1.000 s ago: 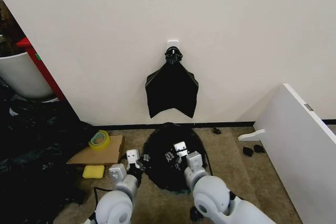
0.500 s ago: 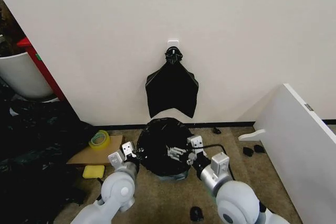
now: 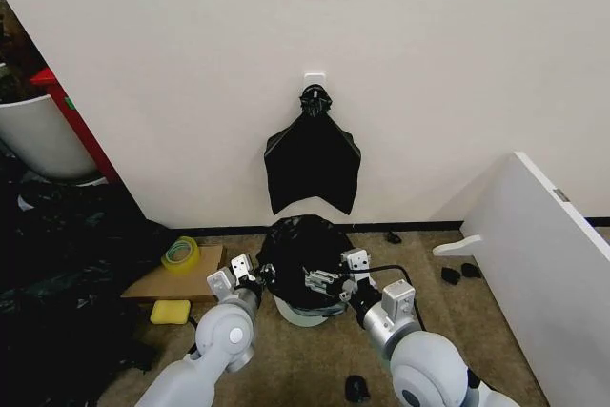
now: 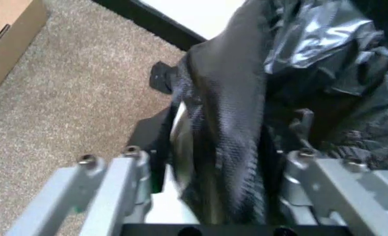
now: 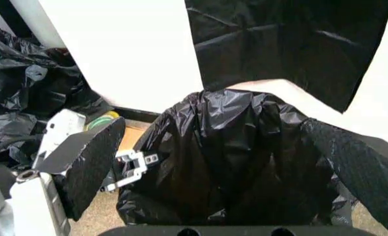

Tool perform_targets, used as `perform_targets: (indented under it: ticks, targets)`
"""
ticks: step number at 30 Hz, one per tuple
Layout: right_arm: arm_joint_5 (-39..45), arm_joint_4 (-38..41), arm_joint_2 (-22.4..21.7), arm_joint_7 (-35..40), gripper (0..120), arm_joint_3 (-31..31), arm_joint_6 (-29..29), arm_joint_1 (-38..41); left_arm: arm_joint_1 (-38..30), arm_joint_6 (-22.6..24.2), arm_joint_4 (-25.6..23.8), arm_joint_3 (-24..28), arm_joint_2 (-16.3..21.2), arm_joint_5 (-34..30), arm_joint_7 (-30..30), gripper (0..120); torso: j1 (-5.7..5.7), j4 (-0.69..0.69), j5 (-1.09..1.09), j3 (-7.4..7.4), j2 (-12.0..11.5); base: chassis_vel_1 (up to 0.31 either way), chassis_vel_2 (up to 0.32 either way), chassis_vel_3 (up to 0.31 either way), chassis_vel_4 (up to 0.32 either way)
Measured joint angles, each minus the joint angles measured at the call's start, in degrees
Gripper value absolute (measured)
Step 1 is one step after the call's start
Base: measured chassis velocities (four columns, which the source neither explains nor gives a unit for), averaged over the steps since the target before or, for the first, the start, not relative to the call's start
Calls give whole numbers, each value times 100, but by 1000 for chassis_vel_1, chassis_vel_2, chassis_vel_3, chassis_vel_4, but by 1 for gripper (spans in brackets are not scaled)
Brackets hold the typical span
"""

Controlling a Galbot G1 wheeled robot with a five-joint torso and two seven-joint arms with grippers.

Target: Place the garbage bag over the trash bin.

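Two hands at the bag-covered bin on the floor.
We see the left hand [image 3: 240, 272] releasing the garbage bag [image 3: 303, 254] at the bin [image 3: 297, 313] rim; the right hand [image 3: 335, 274] spread beside it.

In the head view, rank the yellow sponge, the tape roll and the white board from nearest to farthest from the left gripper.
From the left gripper:
1. Tape roll, on the cardboard to its left.
2. Yellow sponge, on the carpet, slightly farther.
3. White board, far right, beyond the garbage bag.
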Motion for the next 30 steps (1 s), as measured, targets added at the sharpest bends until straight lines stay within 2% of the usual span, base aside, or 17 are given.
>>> perform_targets:
  ticks: [1, 2, 4, 5, 8, 9, 12, 13, 15, 17, 18, 19, 21, 23, 25, 27, 30]
  targets:
    - [-8, 6, 25, -6, 100, 2, -2, -23, 38, 10, -76, -12, 30, 24, 2, 53, 0, 0, 1, 0, 0, 0, 0, 0, 0]
    - [-8, 6, 25, -6, 100, 2, -2, -23, 38, 10, -76, -12, 30, 24, 2, 53, 0, 0, 1, 0, 0, 0, 0, 0, 0]
    - [-32, 14, 78, -13, 100, 6, -2, -74, 146, 56, -266, -62, 128, 94, -3, 65, 0, 0, 0, 0, 0, 0, 0, 0, 0]
    - [-32, 14, 78, -13, 100, 6, -2, -74, 146, 56, -266, -62, 128, 94, -3, 65, 0, 0, 0, 0, 0, 0, 0, 0, 0]
    - [-67, 14, 166, -52, 100, 82, 95, -152, 318, 104, -479, -132, 307, 544, 47, 79, 0, 1, 1, 0, 0, 0, 0, 0, 0]
    - [-67, 14, 166, -52, 100, 82, 95, -152, 318, 104, -479, -132, 307, 544, 47, 79, 0, 1, 1, 0, 0, 0, 0, 0, 0]
    - [-399, -90, 403, -170, 100, 413, 574, -416, 606, -234, -740, -226, 516, 1899, 533, 94, 0, 1, 2, 0, 0, 0, 0, 0, 0]
    - [-399, -90, 403, -170, 100, 413, 574, -416, 606, -234, -740, -226, 516, 1899, 533, 94, 0, 1, 2, 0, 0, 0, 0, 0, 0]
    - [-587, -146, 558, -262, 100, 659, 906, -653, 776, -555, -852, -282, 606, 2557, 799, 99, 0, -1, 2, 0, 0, 0, 0, 0, 0]
    - [-955, -203, 802, -428, 100, 1029, 1419, -1047, 1060, -1203, -910, -337, 619, 3485, 1102, 100, 0, 0, 2, -1, 0, 0, 0, 0, 0]
    - [-955, -203, 802, -428, 100, 1029, 1419, -1047, 1060, -1203, -910, -337, 619, 3485, 1102, 100, 0, 0, 2, -1, 0, 0, 0, 0, 0]
    - [-1094, -224, 875, -477, 100, 1125, 1592, -1158, 1155, -1423, -907, -355, 588, 3780, 1169, 100, 0, 0, 1, 0, 0, 0, 0, 0, 0]
    - [-2032, -354, 1273, -721, 100, 1617, 2368, -1715, 1600, -2279, -840, -644, 395, 4652, 1473, 100, 0, -1, 0, -1, 0, 0, 0, 0, 0]
    - [-2248, -384, 1356, -796, 100, 1727, 2517, -1857, 1738, -2438, -838, -733, 350, 4751, 1549, 100, 0, -2, 2, -1, 0, 0, 0, 0, 0]
    - [-2824, -461, 1625, -1006, 100, 2056, 2986, -2332, 2277, -3005, -806, -1034, 153, 5120, 1761, 100, -1, 1, -1, -1, 0, 0, 0, 0, 0]
    - [-2914, -472, 1686, -1041, 100, 2122, 3089, -2449, 2407, -3133, -803, -1113, 99, 5213, 1800, 100, -1, 0, -2, -2, 1, 0, 0, 0, 0]
    - [-3281, -478, 2032, -1108, 100, 2413, 3695, -3030, 3182, -3721, -917, -1522, -173, 5478, 1965, 100, -1, 0, 0, -1, 1, 0, 0, 0, 0]
